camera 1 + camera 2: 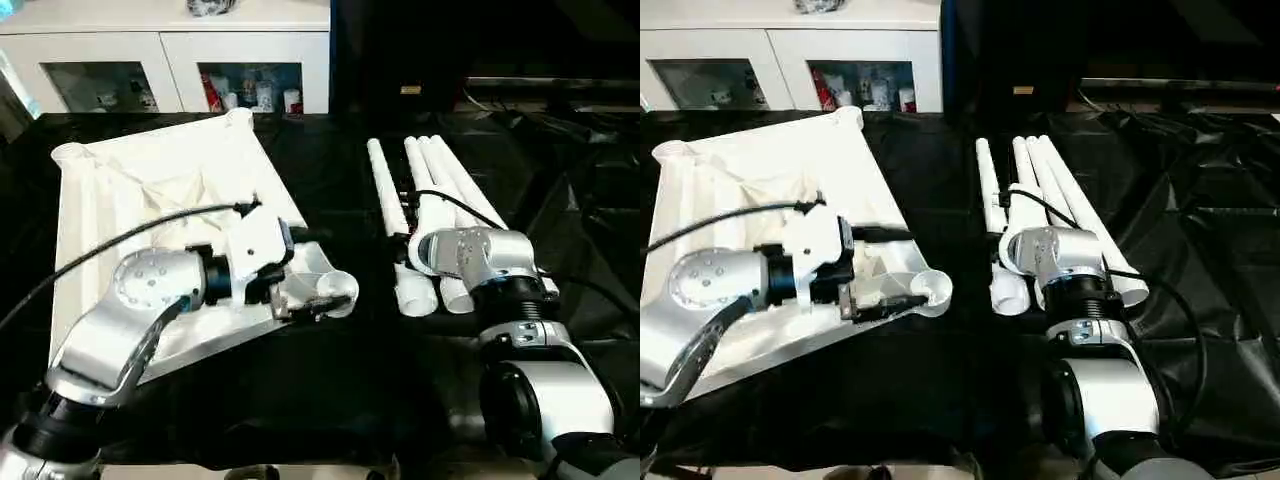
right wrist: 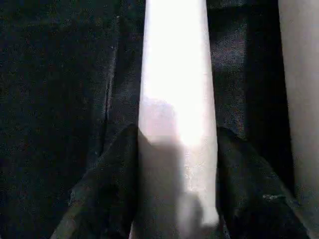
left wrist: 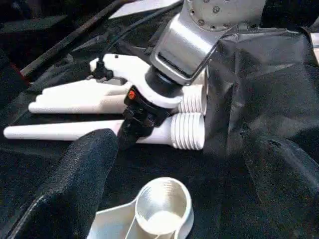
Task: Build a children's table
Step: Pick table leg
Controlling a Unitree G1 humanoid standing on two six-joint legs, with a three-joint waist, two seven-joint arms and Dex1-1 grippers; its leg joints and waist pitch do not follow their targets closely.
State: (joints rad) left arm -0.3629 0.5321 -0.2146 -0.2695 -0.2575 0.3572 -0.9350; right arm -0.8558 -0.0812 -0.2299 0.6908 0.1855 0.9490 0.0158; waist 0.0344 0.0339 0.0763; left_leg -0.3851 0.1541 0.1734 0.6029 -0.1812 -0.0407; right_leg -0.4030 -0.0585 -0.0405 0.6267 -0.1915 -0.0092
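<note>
The children's table top (image 1: pixel 130 190) lies upside down on the left, ribbed underside up. My left gripper (image 1: pixel 890 298) hovers open at its near right corner socket (image 1: pixel 335 285); one black finger (image 3: pixel 75 189) stands beside that socket (image 3: pixel 164 204). Several white tapered legs (image 1: pixel 440 170) lie side by side on the right. My right gripper (image 3: pixel 130 127) is down on the leftmost leg (image 3: pixel 65 130), near its ribbed thick end. In the right wrist view its gripper (image 2: pixel 177 134) has both fingers pressed against the sides of that leg (image 2: pixel 174 74).
A black cloth (image 1: pixel 340 380) covers the work surface and bunches up in folds at the right. A white cabinet with glass doors (image 1: pixel 180 60) stands behind the table top. A black cable (image 1: pixel 120 235) runs over my left forearm.
</note>
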